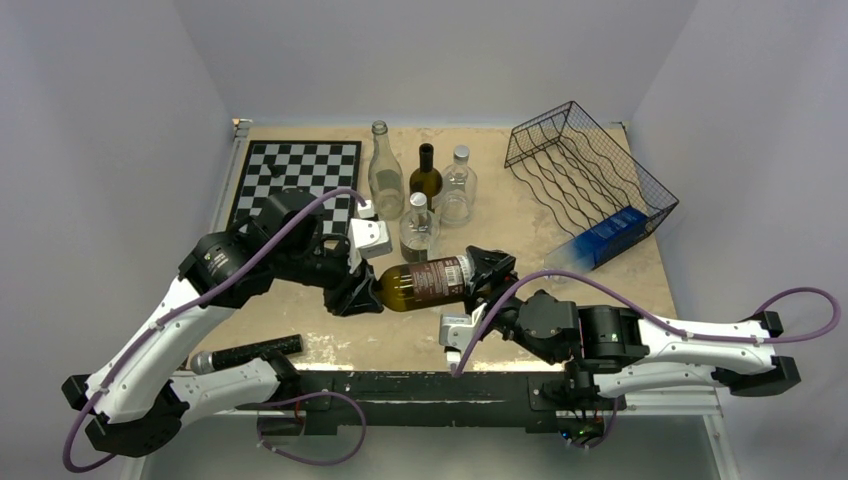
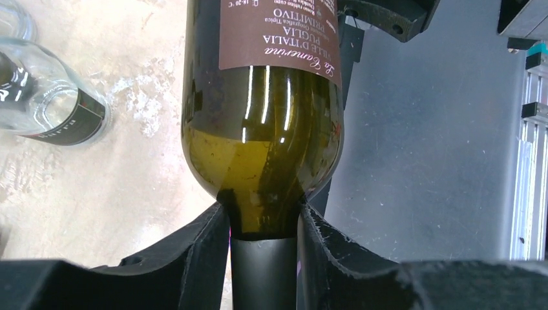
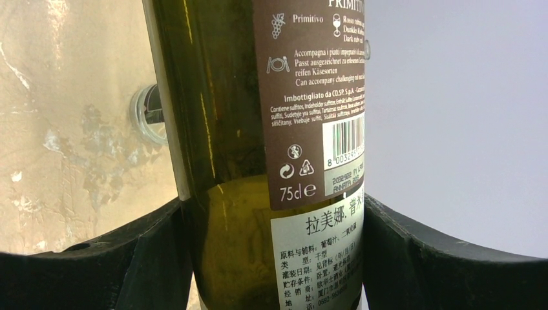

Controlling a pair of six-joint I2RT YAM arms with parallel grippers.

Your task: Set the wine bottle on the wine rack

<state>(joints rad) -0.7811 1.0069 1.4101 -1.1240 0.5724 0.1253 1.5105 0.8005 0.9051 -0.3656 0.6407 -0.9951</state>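
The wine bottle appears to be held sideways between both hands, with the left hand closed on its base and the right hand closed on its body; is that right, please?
Not quite: the left hand is closed on the neck of the wine bottle, not on its base, as the left wrist view shows. The rest stands: the bottle lies sideways between both hands, and the right hand is closed on its body.

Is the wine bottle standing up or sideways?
Sideways. The wine bottle lies level, neck in the left gripper, base in the right gripper.
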